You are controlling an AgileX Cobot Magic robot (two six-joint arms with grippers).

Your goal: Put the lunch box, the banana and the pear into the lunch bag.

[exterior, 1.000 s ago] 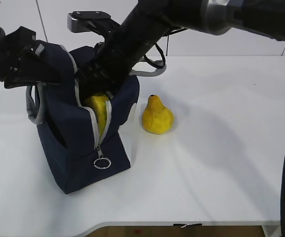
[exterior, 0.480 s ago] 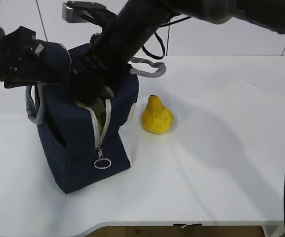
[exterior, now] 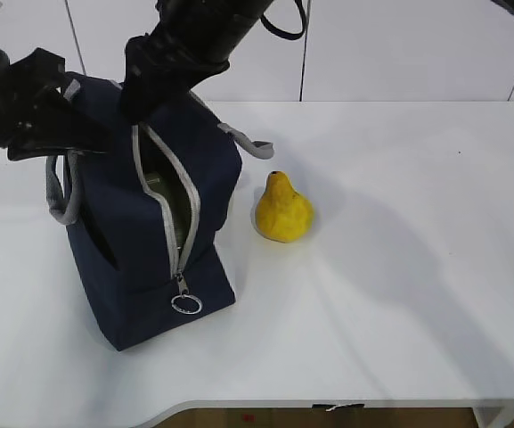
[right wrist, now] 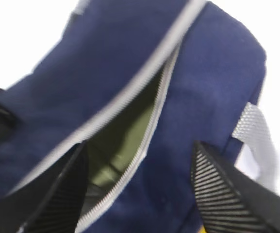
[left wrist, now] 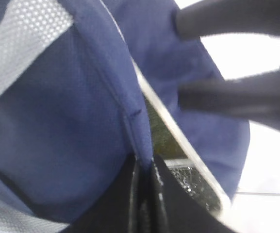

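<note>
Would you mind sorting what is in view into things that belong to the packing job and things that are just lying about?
Job:
- bag, unzipped, its edge pinched by the left gripper
- lunch box, sage lid visible inside the bag
- pear, on the table beside the bag
- right gripper, open above the bag

Lying about:
- nothing visible

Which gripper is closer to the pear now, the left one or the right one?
The right gripper. It hangs above the open lunch bag, fingers apart and empty. The left gripper clamps the bag's far edge, farther from the pear on the table.
</note>
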